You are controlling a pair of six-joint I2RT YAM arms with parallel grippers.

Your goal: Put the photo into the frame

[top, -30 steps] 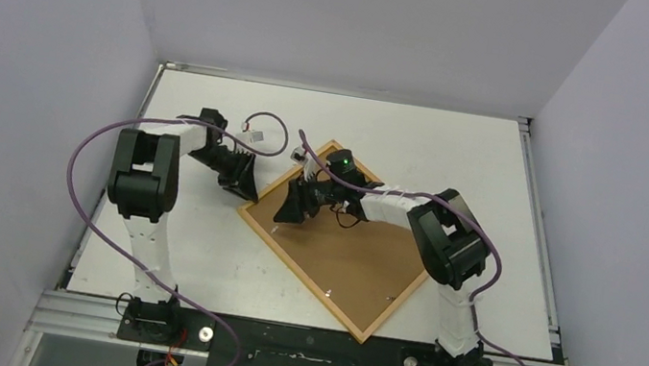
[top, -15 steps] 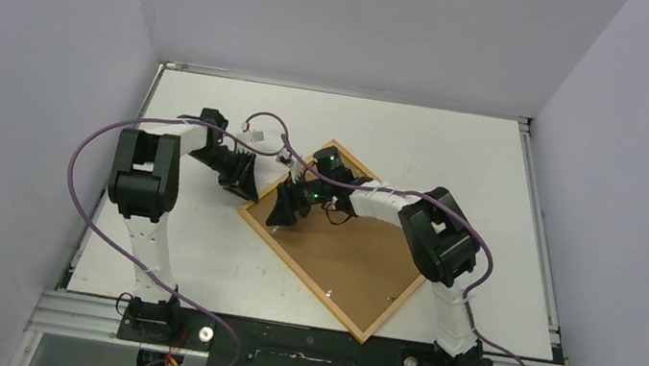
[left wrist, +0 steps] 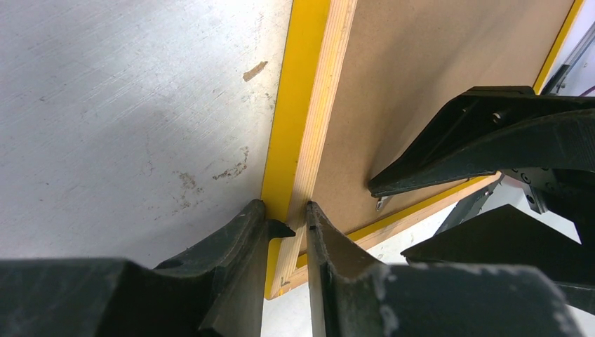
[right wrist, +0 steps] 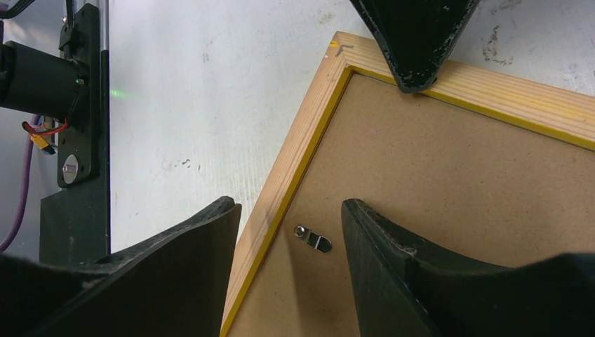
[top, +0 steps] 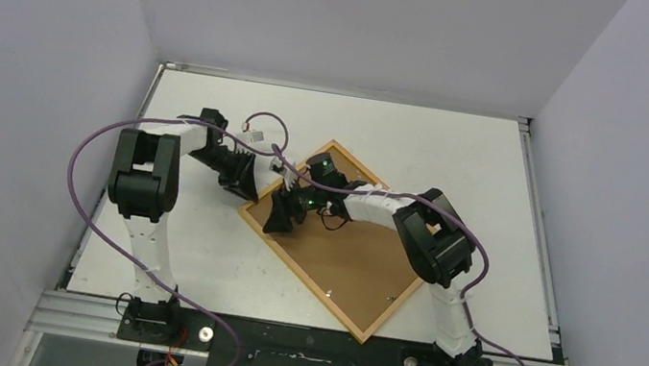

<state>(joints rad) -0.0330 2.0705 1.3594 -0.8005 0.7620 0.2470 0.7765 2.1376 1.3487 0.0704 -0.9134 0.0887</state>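
Note:
The frame (top: 310, 280) lies back up on the white table, turned like a diamond, with the brown backing panel (top: 358, 256) inside it. The photo is hidden. My left gripper (top: 250, 189) is shut on the frame's left rail (left wrist: 330, 105), one finger on the yellow side and one on the wood. My right gripper (top: 279, 220) hovers open over the frame's left corner. Its fingers straddle the wooden rail (right wrist: 298, 168) and a small metal turn clip (right wrist: 313, 239) on the backing panel (right wrist: 456, 210). The left fingertip (right wrist: 417, 63) shows at the top of the right wrist view.
Purple cables loop off both arms, and a small white connector (top: 257, 137) hangs over the table behind the left gripper. The black mounting rail (top: 306, 345) runs along the near edge. Grey walls enclose the table on three sides.
My right gripper has slid left and nearer along the backing panel toward the frame's left corner. The left gripper has kept its place on the rail.

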